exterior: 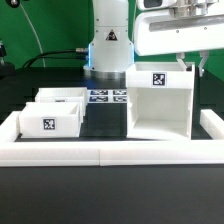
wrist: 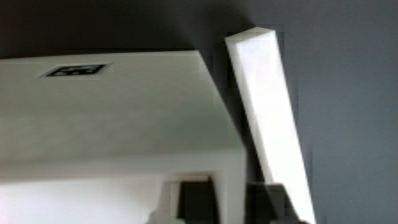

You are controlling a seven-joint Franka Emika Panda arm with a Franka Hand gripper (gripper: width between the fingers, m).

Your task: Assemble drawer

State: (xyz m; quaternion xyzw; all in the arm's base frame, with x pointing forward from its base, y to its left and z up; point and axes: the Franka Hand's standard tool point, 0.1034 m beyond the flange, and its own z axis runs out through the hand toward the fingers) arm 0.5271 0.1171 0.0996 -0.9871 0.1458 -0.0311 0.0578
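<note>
Ext. view: drawer housing (exterior: pixel 160 100) stands upright on black tabletop (exterior: pixel 105 125) at abt 3 o'clock from centre, open front twd cam, tag (exterior: pixel 157 80) on top. Front tray (exterior: pixel 50 120) and rear tray (exterior: pixel 62 97) sit close together at 9 o'clock. Marker board (exterior: pixel 108 97) lies at 12. Jaws hang at housing's 1 o'clock top corner. Wrist view has its side wall (wrist: pixel 267 110) right by them; wide, narrow or clamped, can't tell.

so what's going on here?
The Panda arm's gripper is at the top of the tall white open-fronted plastic box housing, at its wall on the exterior view's right. The wrist view shows that wall's edge right at the fingers; clamped or not, I cannot tell. Two small white open-top trays sit on the black table to the exterior view's left, neither in the housing yet.
</note>
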